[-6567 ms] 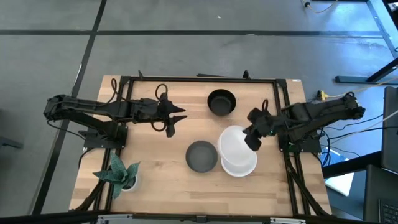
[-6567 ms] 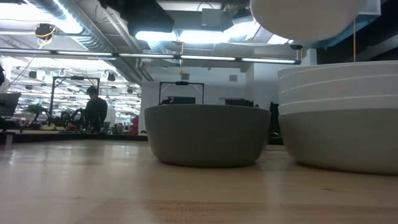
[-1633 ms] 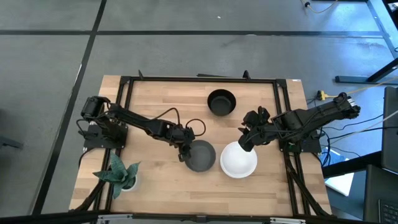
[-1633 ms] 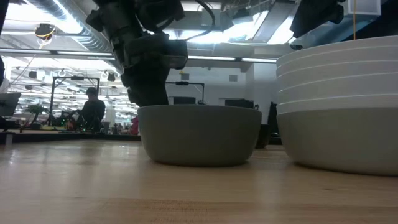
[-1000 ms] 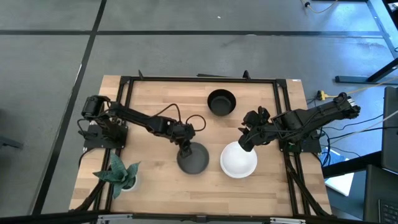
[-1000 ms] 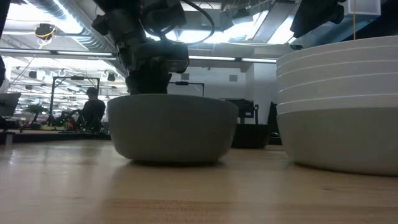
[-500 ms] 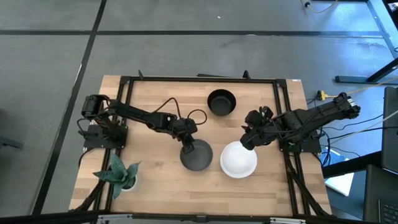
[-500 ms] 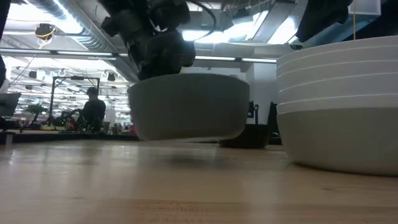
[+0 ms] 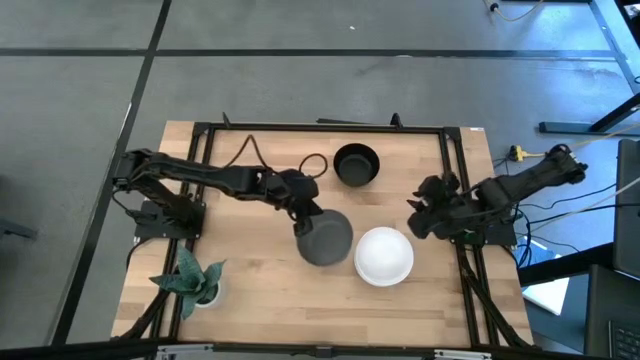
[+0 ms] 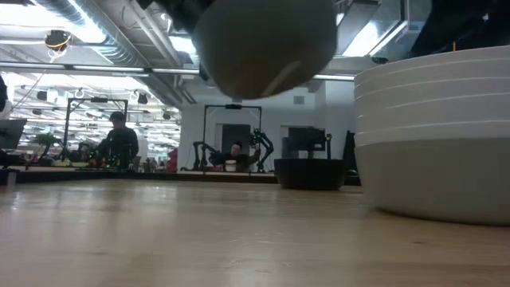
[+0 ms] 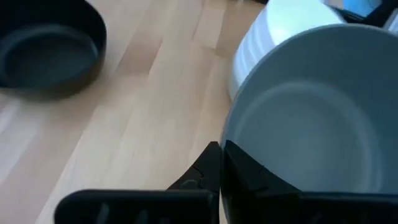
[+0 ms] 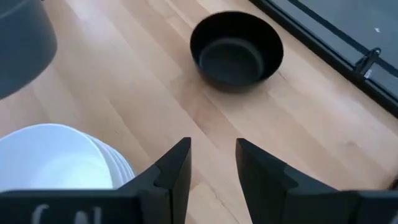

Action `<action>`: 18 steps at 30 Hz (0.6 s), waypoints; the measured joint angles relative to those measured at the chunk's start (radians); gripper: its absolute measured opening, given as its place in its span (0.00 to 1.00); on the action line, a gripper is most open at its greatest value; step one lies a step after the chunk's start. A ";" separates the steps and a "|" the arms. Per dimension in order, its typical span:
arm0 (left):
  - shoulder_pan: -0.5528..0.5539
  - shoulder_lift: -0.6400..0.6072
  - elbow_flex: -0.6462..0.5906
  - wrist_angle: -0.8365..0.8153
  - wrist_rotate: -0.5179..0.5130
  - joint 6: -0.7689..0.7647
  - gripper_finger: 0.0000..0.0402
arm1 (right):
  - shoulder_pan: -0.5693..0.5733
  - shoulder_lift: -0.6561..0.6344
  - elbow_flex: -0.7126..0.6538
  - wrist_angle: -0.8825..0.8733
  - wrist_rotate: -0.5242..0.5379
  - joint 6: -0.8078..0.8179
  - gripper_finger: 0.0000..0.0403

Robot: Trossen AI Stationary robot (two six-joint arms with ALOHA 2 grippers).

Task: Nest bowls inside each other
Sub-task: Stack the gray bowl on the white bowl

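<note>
A grey bowl point(image 9: 326, 239) hangs above the table, tilted, with my left gripper point(image 9: 304, 221) shut on its rim; it shows high up in the low view point(image 10: 263, 44). To its right a stack of white bowls point(image 9: 384, 257) on a grey one stands on its base on the table. A black bowl point(image 9: 356, 164) stands alone at the far middle. My right gripper point(image 12: 211, 152) is open and holds nothing. It hovers to the right of the white stack point(image 9: 420, 222). My left gripper point(image 11: 219, 149) pinches the grey bowl's rim point(image 11: 226, 138) on the side toward the table's left, one finger inside the bowl and one outside its wall. The bowl is lifted clear of the table and hangs tilted point(image 10: 263, 44).
A small green potted plant point(image 9: 196, 281) stands at the near left corner. A black frame point(image 9: 320, 128) runs along the table's far and side edges. Bare wood lies between the black bowl and the white stack.
My left gripper has lifted the grey bowl off the table and carried it up; the bowl has tipped. My right gripper has drawn back toward the table's right edge, away from the stack.
</note>
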 joint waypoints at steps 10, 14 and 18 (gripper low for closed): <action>-0.005 -0.007 0.159 -0.001 0.027 0.062 0.00 | 0.032 -0.222 -0.176 0.182 0.040 -0.004 0.32; -0.009 0.010 0.242 -0.003 0.028 0.114 0.00 | 0.033 -0.248 -0.206 0.211 0.040 -0.006 0.32; -0.017 0.078 0.323 -0.020 0.035 0.158 0.00 | 0.033 -0.249 -0.207 0.215 0.039 -0.022 0.32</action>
